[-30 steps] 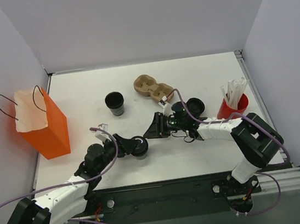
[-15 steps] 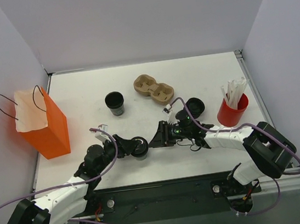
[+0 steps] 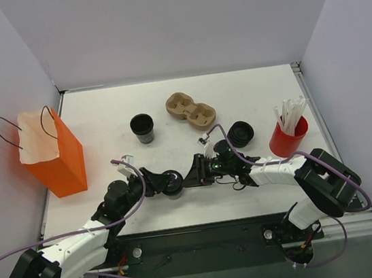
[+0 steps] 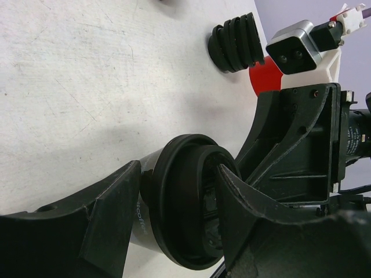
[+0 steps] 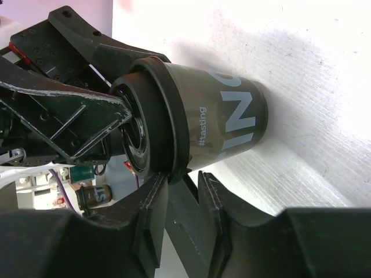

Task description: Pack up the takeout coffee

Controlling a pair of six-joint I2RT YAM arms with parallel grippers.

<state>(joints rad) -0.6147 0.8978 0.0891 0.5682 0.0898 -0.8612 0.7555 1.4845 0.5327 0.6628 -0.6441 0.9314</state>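
Left gripper clasps takeout coffee — printed "#tasting".

An orange bag with black handles is stood open at the left edge of the white table, and a pale inside is shown at its top. A lidless black cup is set upright toward the middle, well apart from the bag. A brown two-cup carrier is laid to the cup's right, slightly farther back. A stack of black lids is placed near a red cup at the right, in which white sticks are held upright. The table is enclosed by plain pale walls on three sides.
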